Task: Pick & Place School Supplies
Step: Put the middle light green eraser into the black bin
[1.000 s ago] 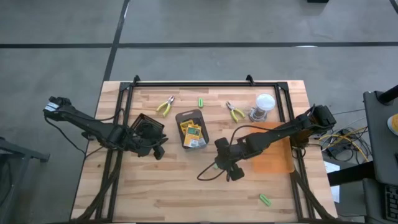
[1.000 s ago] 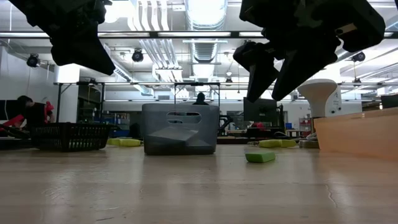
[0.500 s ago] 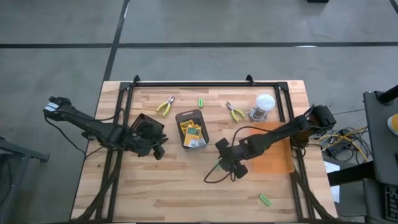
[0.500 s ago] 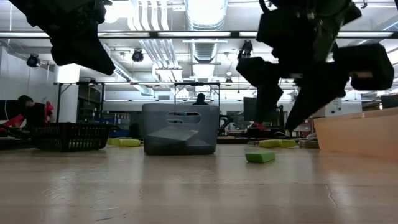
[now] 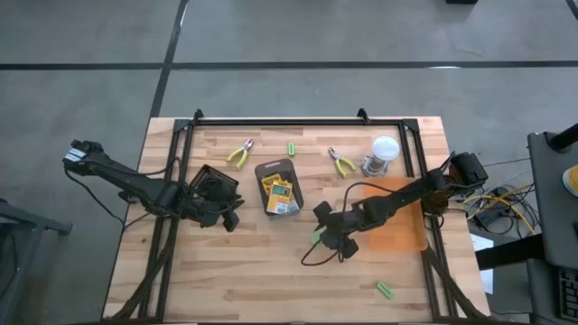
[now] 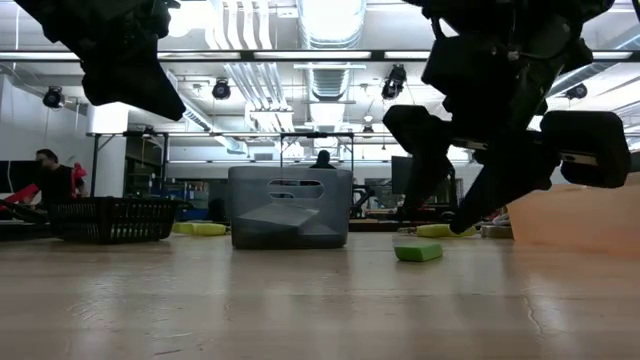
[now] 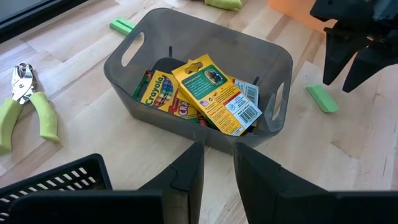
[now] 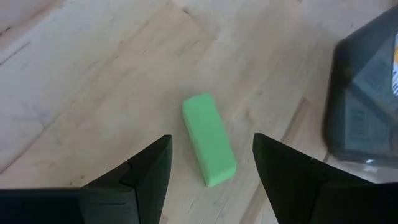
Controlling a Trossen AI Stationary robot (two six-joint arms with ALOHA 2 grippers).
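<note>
Green stick [image 8: 209, 139]: short, bright green, lying flat on the worktop [image 5: 253, 280] just beside the dark grey tray [image 5: 277, 187], on the tray's right-arm side. Not held.

Right gripper [image 5: 330, 242]: directly over this stick, fingers spread wide, one on either side of it and clear of it; the low view shows the fingertips [image 6: 412, 206] close above the wood.

Crayon boxes [image 7: 214, 93]: yellow and green, stacked loosely inside the tray, overlapping one another.

Further green sticks: one [image 5: 292, 148] at the far edge of the worktop between the two pliers, one [image 5: 386, 290] near the front right corner.

Pliers: one pair [image 5: 239, 153] far left of the tray, the other [image 5: 342, 163] far right, next to the clear jar [image 5: 381, 155].

Left gripper [image 7: 217, 163]: waiting near the tray's left side, fingers nearly together, holding nothing.

Black mesh basket [image 5: 215, 183]: beside the left gripper.
</note>
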